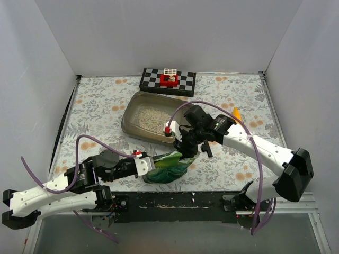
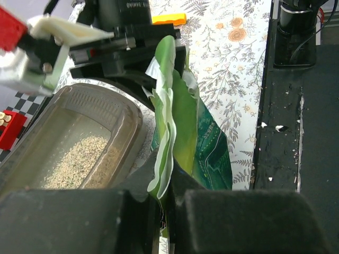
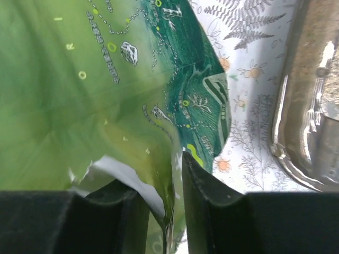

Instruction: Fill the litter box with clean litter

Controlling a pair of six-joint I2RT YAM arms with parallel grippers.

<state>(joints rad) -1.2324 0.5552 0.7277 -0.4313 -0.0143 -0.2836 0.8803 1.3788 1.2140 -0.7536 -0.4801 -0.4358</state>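
Note:
The grey-brown litter box sits mid-table with a thin layer of pale litter on its floor; it also shows in the left wrist view with litter. A glossy green bag lies just in front of the box. My left gripper is shut on the bag's left top edge. My right gripper is closing on the bag's right top edge. The bag's mouth is between both grippers near the box's near right corner.
A black-and-white checkered board with a red block lies behind the box. A small yellow-orange scoop lies at the right, also in the left wrist view. The black table edge runs along the front.

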